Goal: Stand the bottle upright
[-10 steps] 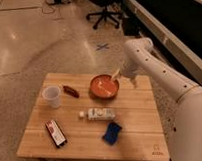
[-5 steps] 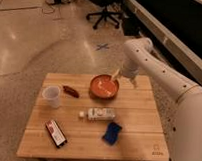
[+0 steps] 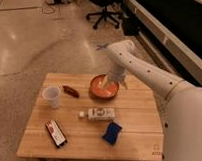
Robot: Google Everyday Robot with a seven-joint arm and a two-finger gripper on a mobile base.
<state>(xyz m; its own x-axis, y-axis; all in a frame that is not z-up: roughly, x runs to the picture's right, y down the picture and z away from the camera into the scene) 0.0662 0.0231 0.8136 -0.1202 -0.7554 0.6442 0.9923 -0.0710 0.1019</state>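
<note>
The small white bottle [image 3: 100, 114] lies on its side near the middle of the wooden table [image 3: 137, 131], its cap pointing left. Its label has dark print. My gripper [image 3: 112, 84] hangs from the white arm at the back of the table, over the right part of the orange bowl [image 3: 101, 88]. It is well behind the bottle and apart from it.
A translucent white cup [image 3: 51, 96] stands at the left. A small dark red object [image 3: 70, 91] lies between the cup and the bowl. A blue sponge-like block [image 3: 112, 132] lies in front of the bottle. A dark flat packet [image 3: 55, 133] lies at the front left. An office chair [image 3: 104, 12] stands behind.
</note>
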